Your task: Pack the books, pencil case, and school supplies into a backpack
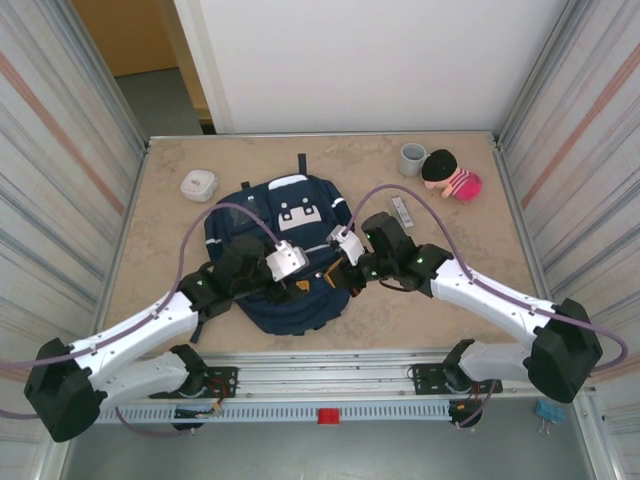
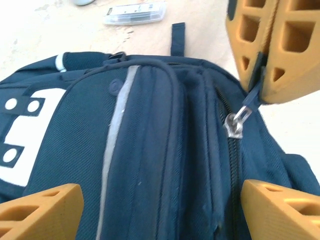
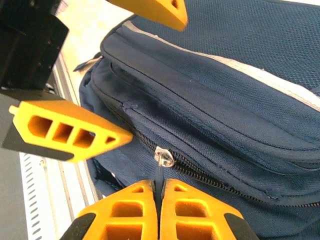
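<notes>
The navy backpack point(image 1: 290, 215) lies flat in the middle of the worktop point(image 1: 165, 240), its white-patched front pocket facing up. The right end effector point(image 3: 159, 186) is clenched on the backpack's zipper pull point(image 3: 164, 157), with the tab pinched between its orange fingers. The left end effector point(image 2: 162, 192) is released, its fingers spread wide above the fabric and grasping nothing. A narrow grey-white bar point(image 1: 401, 212) lies on the worktop beside the backpack, near a grey cup point(image 1: 412, 158).

lab test cell, with aluminium frame rail point(image 1: 320, 386) and corrugated side panels point(image 1: 45, 150)
</notes>
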